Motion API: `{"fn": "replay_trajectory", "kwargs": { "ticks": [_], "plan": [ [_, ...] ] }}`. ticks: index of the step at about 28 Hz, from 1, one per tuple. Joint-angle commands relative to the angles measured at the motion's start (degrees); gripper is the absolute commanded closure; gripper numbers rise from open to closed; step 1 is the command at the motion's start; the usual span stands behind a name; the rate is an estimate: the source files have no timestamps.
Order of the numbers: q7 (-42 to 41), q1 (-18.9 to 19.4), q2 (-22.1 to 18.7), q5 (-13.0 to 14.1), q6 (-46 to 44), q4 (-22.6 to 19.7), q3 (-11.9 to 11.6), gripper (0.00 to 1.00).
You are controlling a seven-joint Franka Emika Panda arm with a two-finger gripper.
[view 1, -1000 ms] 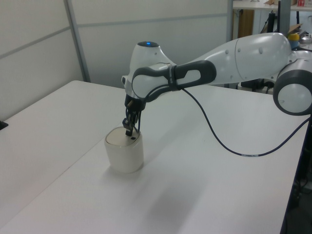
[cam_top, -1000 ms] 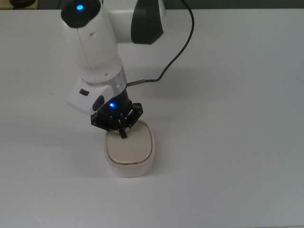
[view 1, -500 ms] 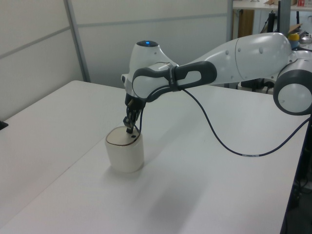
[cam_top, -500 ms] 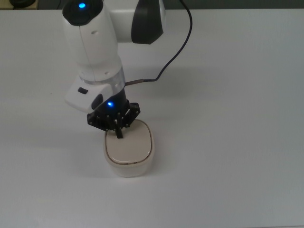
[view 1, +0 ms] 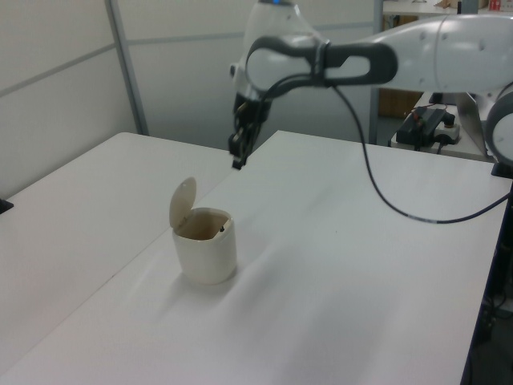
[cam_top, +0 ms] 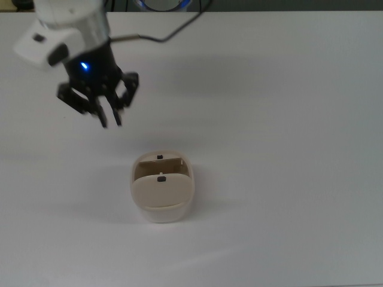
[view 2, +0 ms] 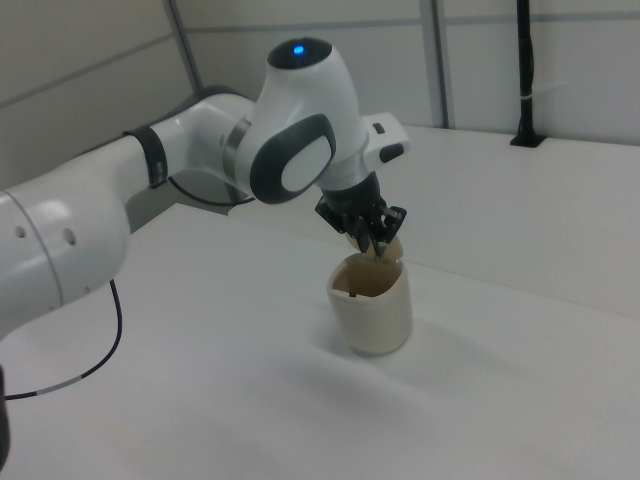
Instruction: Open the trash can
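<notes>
- Top view: trash can [cam_top: 162,189] sat on the white table [cam_top: 287,149], a little toward the top view's left of centre, with its lid [cam_top: 162,191] swung up and the hollow inside showing behind it. Gripper [cam_top: 111,119] hung well apart from it, toward the top view's upper left, fingers [cam_top: 117,116] close together with only a narrow gap and nothing between them.
- Left view: trash can [view 1: 205,247] stood upright, lid [view 1: 182,203] tipped up on the left view's left side of the rim, a small dark button [view 1: 221,230] at the opposite edge. Gripper [view 1: 238,160] was high above the table, clear of the rim.
- Right view: trash can [view 2: 371,301] seen open at the top; gripper [view 2: 372,240] appeared just over the rim here, though the other two views placed it well off.
- Judged: opening looked done, lid resting up unaided. Best handled by pulling away up and clear, with no swing back over the lid, since a light bin could tip or the lid drop shut at a knock.
</notes>
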Motion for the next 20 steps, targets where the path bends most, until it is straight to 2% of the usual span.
{"fn": "replay_trajectory", "kwargs": {
  "ticks": [1, 2, 8, 20],
  "plan": [
    [-1.4, -2.2, -4.2, -3.0, -7.0, -1.2, -0.5, 0.25],
    [-1.4, -2.6, -4.9, -5.0, -9.3, -1.2, -0.8, 0.0],
    [-1.4, -2.7, -6.4, -9.9, -14.3, -1.1, -1.7, 0.0],
    [-1.6, -2.7, -6.1, -10.5, -14.5, -1.3, -2.3, 0.0]
  ]
}}
